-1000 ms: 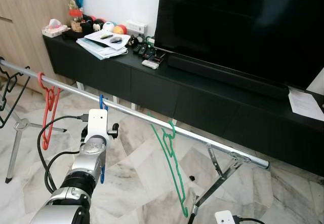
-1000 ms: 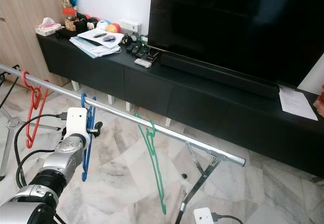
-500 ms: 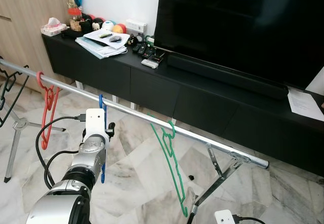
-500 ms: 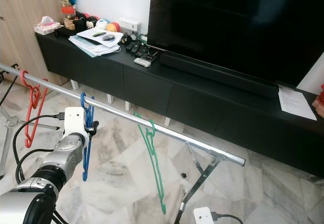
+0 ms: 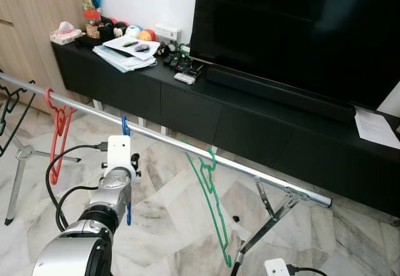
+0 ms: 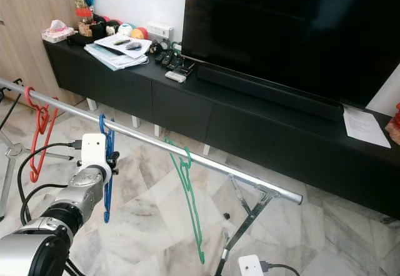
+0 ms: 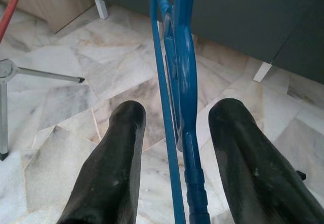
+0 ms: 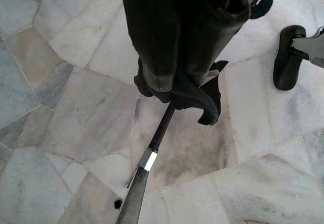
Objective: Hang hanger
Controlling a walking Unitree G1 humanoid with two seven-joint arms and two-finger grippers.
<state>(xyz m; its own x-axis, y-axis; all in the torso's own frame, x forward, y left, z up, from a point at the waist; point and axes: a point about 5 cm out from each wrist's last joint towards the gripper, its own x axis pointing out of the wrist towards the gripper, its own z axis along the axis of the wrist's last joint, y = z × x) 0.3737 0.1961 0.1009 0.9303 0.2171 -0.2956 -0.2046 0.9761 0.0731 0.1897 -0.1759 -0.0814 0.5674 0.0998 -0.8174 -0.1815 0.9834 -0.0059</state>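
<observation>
We see a glossy blue plastic hanger [image 7: 178, 82] with ribbed edges, hooked on a shiny, smooth metal rail [image 5: 187, 145]. Beneath lies polished grey-veined marble floor [image 5: 169, 213]. The matt black low cabinet [image 5: 237, 126] carries white paper sheets [image 5: 375, 128].

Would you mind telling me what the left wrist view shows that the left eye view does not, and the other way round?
The left wrist view shows the left tool open, its two black fingers either side of the blue hanger without gripping it.

The left eye view shows the silver rail carrying that hanger's hook, with the red hanger and green hanger hung along it, and the TV.

Both show the blue hanger and the marble floor.
</observation>
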